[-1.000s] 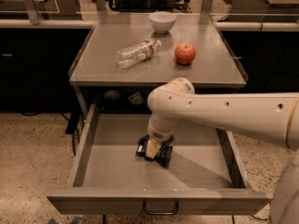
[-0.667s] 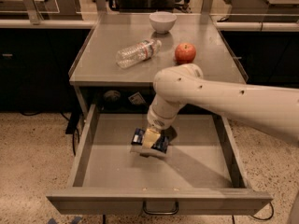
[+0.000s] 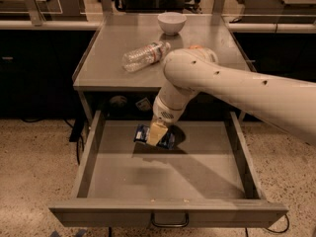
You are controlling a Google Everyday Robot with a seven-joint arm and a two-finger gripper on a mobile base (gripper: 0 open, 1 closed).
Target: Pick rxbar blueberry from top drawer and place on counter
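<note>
The rxbar blueberry [image 3: 142, 134], a small flat bar in a dark navy wrapper, hangs in my gripper [image 3: 157, 134] a little above the floor of the open top drawer [image 3: 163, 177]. My gripper is shut on the bar's middle, its pale finger [image 3: 158, 131] across the wrapper. My white arm reaches down from the right and crosses the front edge of the counter [image 3: 113, 68]. The bar casts a shadow on the drawer bottom below it.
On the counter lie a clear plastic bottle [image 3: 144, 56] on its side and a white bowl [image 3: 171, 22] at the back. A red apple [image 3: 197, 47] is mostly hidden behind my arm. The drawer has a curved front handle [image 3: 169, 222].
My gripper has lifted the bar off the drawer bottom and carried it up and toward the back. The arm now covers most of the apple.
</note>
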